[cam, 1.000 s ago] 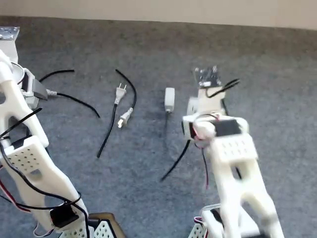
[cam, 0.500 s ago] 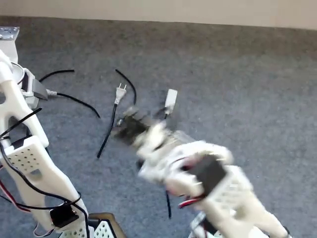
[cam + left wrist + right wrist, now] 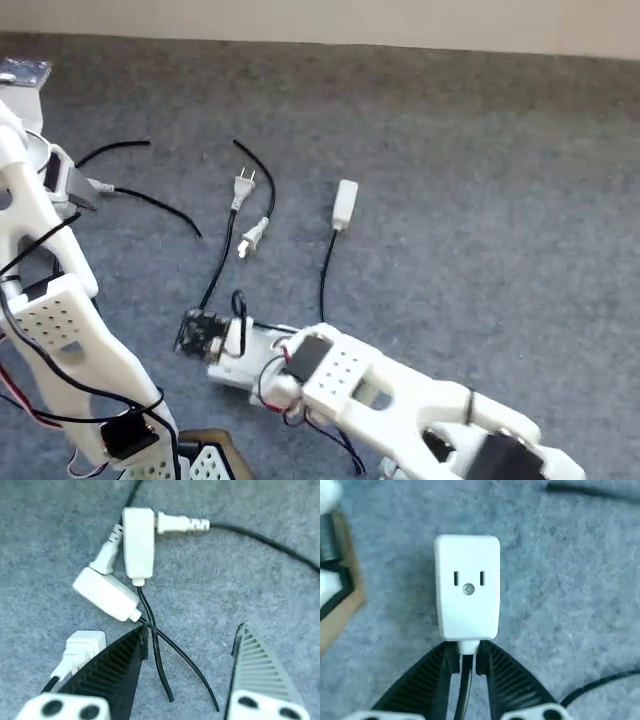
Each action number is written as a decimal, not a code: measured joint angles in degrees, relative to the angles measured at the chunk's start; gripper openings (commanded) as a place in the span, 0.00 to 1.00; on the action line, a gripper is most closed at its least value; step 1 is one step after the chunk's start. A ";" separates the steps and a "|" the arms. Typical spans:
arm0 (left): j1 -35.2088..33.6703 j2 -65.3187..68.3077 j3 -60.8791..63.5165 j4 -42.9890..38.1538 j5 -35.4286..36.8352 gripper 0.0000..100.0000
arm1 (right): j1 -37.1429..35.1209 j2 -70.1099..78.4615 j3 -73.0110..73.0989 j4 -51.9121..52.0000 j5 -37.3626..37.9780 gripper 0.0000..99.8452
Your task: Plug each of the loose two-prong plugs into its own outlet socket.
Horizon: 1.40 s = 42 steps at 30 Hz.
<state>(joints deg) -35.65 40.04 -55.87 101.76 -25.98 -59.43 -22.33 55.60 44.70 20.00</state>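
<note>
Black fingers (image 3: 427, 680) of the right end effector (image 3: 465, 662) clamp the cord (image 3: 465, 685) just behind a white outlet socket (image 3: 467, 587) — face up on the grey carpet (image 3: 570, 590). Left end effector (image 3: 191, 630) gapes open near another socket (image 3: 138, 542). High view — loose plug (image 3: 243, 185) upper left of centre, second plug (image 3: 252, 237) just below.

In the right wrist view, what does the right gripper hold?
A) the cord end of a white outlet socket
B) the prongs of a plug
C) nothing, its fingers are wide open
A: the right gripper is shut on the cord end of the white outlet socket, whose slots face the camera.
</note>
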 measured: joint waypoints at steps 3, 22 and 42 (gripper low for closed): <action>0.09 0.00 0.62 0.00 -0.26 0.28 | 2.64 1.32 -1.05 0.62 -1.32 0.20; 4.40 -31.65 35.87 0.18 -13.01 0.28 | 39.47 -29.01 -15.91 29.71 -8.79 0.42; 38.07 -90.11 113.67 -24.26 -21.45 0.28 | 51.52 -29.01 21.45 3.52 -7.82 0.42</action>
<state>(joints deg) 2.42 -50.07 57.80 77.49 -47.43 -7.91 -51.34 77.05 48.22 12.18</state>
